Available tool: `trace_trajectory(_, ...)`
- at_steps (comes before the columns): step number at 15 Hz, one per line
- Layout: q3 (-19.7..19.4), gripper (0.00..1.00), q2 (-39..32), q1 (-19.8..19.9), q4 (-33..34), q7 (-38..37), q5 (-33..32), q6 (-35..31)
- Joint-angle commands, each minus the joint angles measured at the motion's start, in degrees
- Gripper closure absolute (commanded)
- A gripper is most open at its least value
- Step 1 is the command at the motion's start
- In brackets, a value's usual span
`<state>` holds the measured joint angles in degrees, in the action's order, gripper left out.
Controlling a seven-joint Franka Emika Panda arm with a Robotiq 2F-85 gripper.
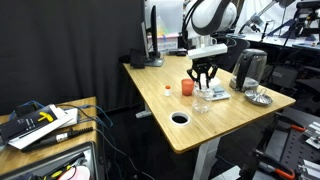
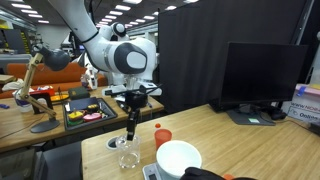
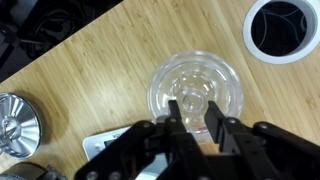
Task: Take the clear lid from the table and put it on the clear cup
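The clear cup (image 1: 202, 104) stands on the wooden table (image 1: 160, 105) next to the orange-red cup (image 1: 188, 87). It also shows in an exterior view (image 2: 128, 157). My gripper (image 3: 195, 112) hangs straight over it, also seen in both exterior views (image 1: 203, 88) (image 2: 130, 136). In the wrist view the clear lid (image 3: 195, 78) shows as a round see-through disc right under the fingers, lined up with the cup's rim (image 3: 156, 98). The fingers are close together around the lid's raised middle. I cannot tell whether the lid rests on the rim.
A shiny metal dish (image 1: 259, 97) (image 3: 15, 125) and a tall grey jug (image 1: 248, 68) stand at one side. A round cable hole (image 1: 180, 118) (image 3: 283, 30) is near the table edge. A white bowl (image 2: 178, 158) and the orange-red cup (image 2: 162, 135) sit close by.
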<state>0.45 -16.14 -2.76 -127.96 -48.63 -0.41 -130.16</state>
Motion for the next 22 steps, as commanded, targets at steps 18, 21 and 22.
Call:
trace_trajectory(18, -3.03, 0.0, 4.47, -0.06, -4.27, 3.6, 0.08, 0.29)
trace_trajectory(21, -3.03, 0.0, 3.56, -0.31, -3.79, 3.54, 0.1, 0.24)
trace_trajectory(22, -3.03, 0.0, 3.56, -0.31, -3.74, 3.54, 0.1, 0.24)
